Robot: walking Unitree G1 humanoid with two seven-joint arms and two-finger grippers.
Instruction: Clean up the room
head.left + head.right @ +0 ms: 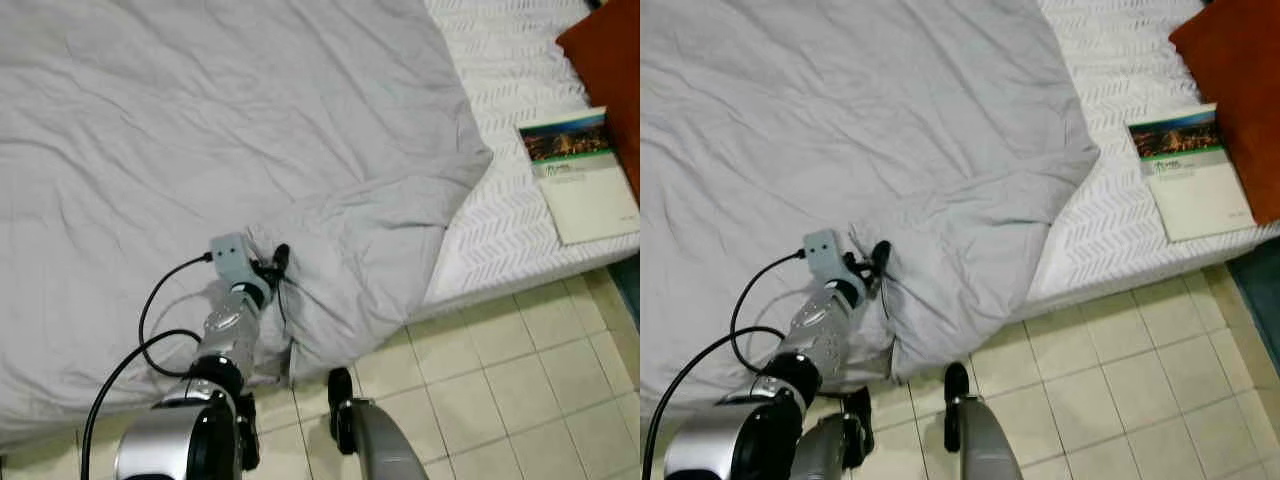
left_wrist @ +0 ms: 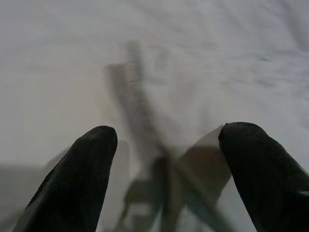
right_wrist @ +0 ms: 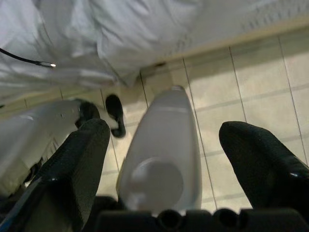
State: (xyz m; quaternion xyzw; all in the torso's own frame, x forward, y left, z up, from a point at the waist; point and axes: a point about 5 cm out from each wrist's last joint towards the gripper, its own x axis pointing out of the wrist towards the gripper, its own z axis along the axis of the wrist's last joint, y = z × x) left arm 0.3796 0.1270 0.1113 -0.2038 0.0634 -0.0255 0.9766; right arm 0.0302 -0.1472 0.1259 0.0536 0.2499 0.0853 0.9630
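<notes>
Honestly the big risk is that the grey blanket (image 1: 250, 150), spread over the bed (image 1: 510, 200) with one folded corner hanging off toward the tiled floor (image 1: 500, 400), gets only pinched at a thin wrinkle by the left pincer (image 1: 275, 262) and slips out once it's pulled. In the left wrist view the fingers (image 2: 82, 179) are seen apart just over the cloth, nothing clamped, which can't be judged from the head views. The book (image 1: 580, 175) and orange pillow (image 1: 610, 60) are shown only up there, and the right pincer (image 3: 164, 159) is seen spread open over the floor.
</notes>
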